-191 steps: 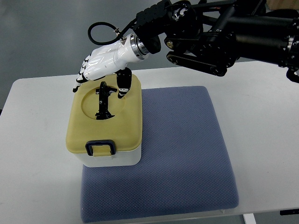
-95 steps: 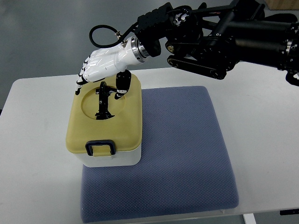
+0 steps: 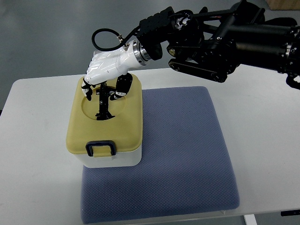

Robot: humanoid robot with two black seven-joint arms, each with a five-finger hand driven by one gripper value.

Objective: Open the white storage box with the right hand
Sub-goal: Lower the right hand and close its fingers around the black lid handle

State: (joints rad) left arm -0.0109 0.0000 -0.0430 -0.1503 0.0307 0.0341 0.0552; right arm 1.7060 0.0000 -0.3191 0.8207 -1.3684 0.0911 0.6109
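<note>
On a white table (image 3: 37, 187) before grey floor lay a blue mat (image 3: 187, 154), the box (image 3: 105, 129) on its left edge, lid shut. Above it the right hand (image 3: 107, 70) curled its fingers (image 3: 87, 89) loosely around the lid's black handle (image 3: 104, 101), apparently touching it.

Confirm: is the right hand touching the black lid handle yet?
Cannot tell. In the top view the right hand curls around the black handle, but its fingers overlap it, hiding any contact or gap.
</note>
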